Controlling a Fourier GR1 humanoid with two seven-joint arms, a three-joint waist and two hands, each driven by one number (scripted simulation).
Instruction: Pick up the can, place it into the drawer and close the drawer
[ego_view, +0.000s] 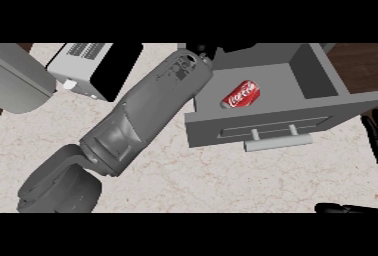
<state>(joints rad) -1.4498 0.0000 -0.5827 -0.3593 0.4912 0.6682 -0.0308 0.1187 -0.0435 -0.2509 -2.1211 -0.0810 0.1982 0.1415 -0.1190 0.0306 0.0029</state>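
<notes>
A red can (241, 93) lies on its side inside the open grey drawer (317, 75), near its left wall. The drawer's front panel, with a pale handle (277, 142), faces me. My left forearm stretches from the lower left up to the drawer's back left corner. Only a small black part of my left hand (200, 50) shows there, beside the drawer's wall and apart from the can. Black parts of my right hand (343, 207) show at the lower right corner and along the right edge, clear of the drawer's front.
A white and black appliance (92, 67) stands at the back left, with a grey rounded object (22, 82) further left. Marbled counter (221, 175) spreads in front of the drawer. Dark wood floor (358, 60) shows past the drawer at the right.
</notes>
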